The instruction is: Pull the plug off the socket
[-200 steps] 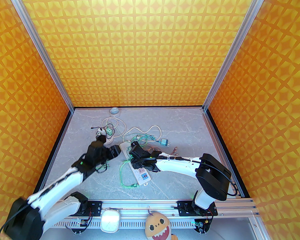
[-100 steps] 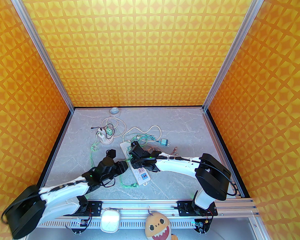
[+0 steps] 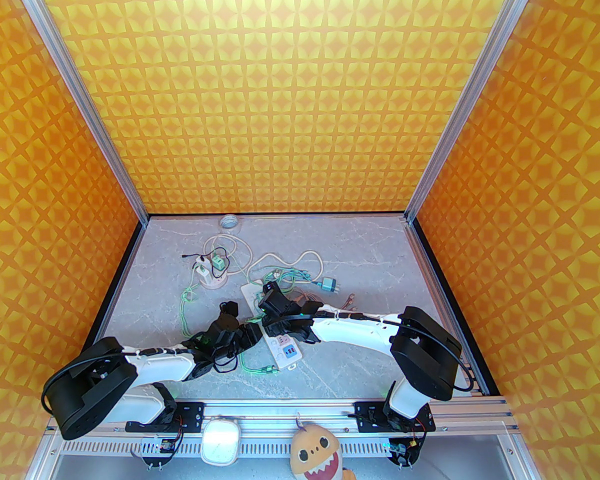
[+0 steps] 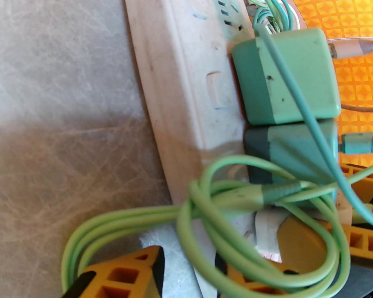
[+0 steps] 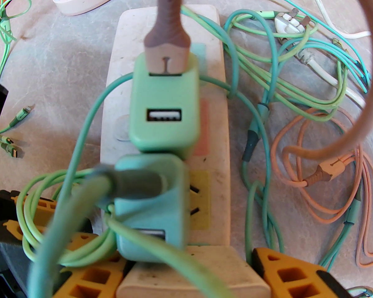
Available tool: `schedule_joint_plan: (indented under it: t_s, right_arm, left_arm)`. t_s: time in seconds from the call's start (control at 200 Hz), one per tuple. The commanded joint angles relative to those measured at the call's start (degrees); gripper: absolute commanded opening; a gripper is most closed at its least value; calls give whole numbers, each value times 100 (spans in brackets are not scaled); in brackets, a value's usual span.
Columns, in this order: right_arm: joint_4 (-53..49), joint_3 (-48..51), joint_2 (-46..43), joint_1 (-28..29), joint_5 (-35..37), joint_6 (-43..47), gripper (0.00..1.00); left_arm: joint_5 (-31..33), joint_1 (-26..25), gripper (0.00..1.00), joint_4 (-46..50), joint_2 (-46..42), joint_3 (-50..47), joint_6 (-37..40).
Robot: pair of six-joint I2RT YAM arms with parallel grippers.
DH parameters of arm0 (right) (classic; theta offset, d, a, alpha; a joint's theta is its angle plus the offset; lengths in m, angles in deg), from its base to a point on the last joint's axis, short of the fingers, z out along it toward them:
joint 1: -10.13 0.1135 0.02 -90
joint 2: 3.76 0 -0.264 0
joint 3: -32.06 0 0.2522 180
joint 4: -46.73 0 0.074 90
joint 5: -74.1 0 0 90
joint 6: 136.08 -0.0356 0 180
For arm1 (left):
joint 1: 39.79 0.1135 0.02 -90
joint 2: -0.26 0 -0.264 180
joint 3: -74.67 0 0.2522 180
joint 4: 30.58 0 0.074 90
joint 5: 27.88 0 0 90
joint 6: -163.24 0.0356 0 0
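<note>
A white power strip (image 3: 286, 355) (image 5: 212, 141) (image 4: 180, 73) lies at the table's middle. Three plugs stand in it side by side: a light green adapter (image 5: 164, 110) (image 4: 286, 76) and a teal adapter (image 5: 149, 197) (image 4: 292, 154), each with a cable in it, and a white plug. My right gripper (image 3: 275, 325) (image 5: 189, 275) holds the white plug just in front of the teal adapter, its yellow fingers (image 5: 286, 272) against both sides of it. My left gripper (image 3: 254, 332) (image 4: 178, 278) sits low at the strip's left edge, slightly open. A green cable loop (image 4: 205, 228) and the strip's side lie in its gap.
A round pink socket (image 3: 214, 279) with small adapters stands further back left. Green cables (image 3: 185, 308), orange cables (image 5: 329, 172) and a loose grey-blue plug (image 3: 330, 285) tangle around the strip. A round lid (image 3: 229, 222) lies by the back wall.
My left arm has swung away from the round pink socket, toward the front and right to the strip's left edge, and its jaws have narrowed. The right arm has stayed still.
</note>
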Motion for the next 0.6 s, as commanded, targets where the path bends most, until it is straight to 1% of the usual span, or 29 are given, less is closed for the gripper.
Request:
schedule_joint_plan:
  t_s: [0.0,0.19,0.34,0.595]
  right_arm:
    - [283,-158,2,24,-55,-113,51]
    - [288,-167,-12,26,-82,-129,51]
    - [264,-156,-50,21,-61,-119,51]
    - [185,-181,-69,22,22,-71,51]
  left_arm:
    - [83,-40,37,-155,51,248,3]
    - [83,-38,37,-51,288,349,-36]
    - [82,-34,35,76,473,381,-104]
    - [134,-37,31,342,491,378,-159]
